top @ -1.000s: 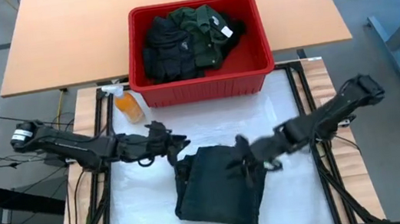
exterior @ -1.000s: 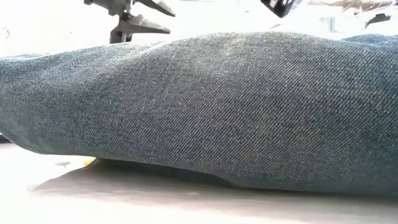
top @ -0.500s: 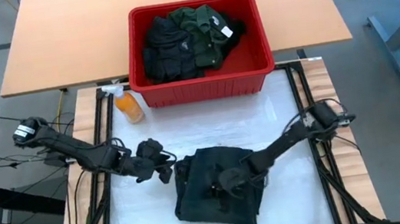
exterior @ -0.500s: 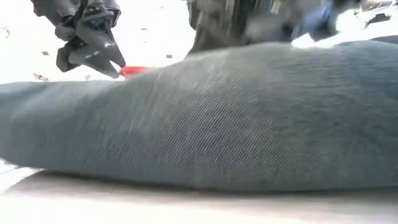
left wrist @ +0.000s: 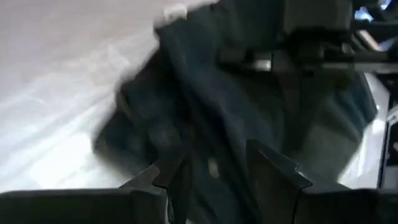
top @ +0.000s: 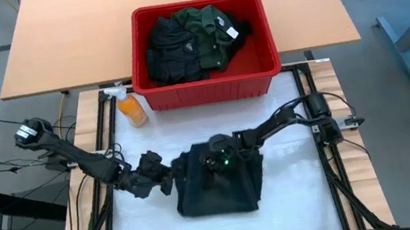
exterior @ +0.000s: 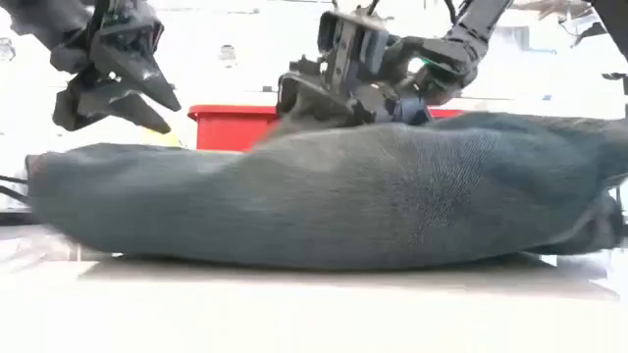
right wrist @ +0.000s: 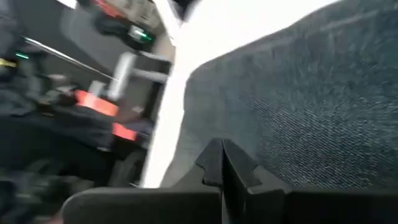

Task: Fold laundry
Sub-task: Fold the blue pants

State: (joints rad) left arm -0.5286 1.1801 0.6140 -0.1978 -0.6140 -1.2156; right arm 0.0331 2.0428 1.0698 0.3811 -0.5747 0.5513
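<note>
the dark garment (top: pixel 219 189) lies folded on the white desk (top: pixel 303 197); right gripper (top: pixel 214 157) jaws closed, pressing its top, left gripper (top: pixel 164 180) jaws partly open beside it; dragging could undo the fold

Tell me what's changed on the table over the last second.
The right gripper moved a little left over the middle of the folded dark garment and shut; whether it pinches cloth isn't clear. The left gripper dropped closer to the garment's left edge. The red basket stayed put.
</note>
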